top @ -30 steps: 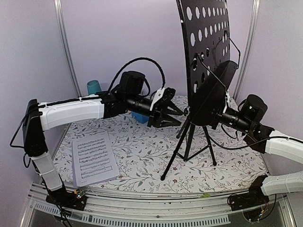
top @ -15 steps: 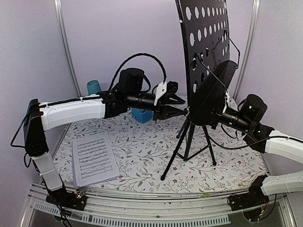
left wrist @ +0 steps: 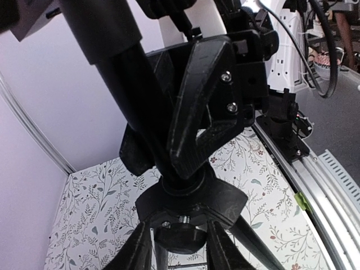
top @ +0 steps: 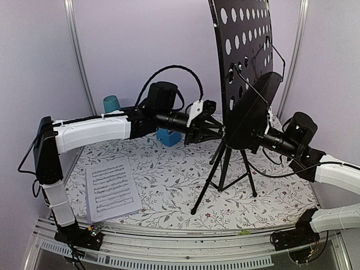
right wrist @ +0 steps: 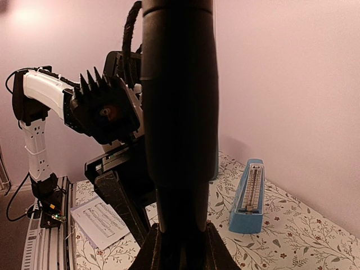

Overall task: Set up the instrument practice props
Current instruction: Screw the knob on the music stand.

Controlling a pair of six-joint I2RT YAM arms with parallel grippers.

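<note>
While right tool grips music stand pole, page shows printed staves

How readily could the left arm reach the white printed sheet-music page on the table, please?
Probably yes: the white sheet-music page lies uncovered on that arm's side, though the left gripper is at the black tripod music stand.

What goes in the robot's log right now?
left gripper: around music stand knob | right gripper: gripping pole | sheet music: on table
</note>
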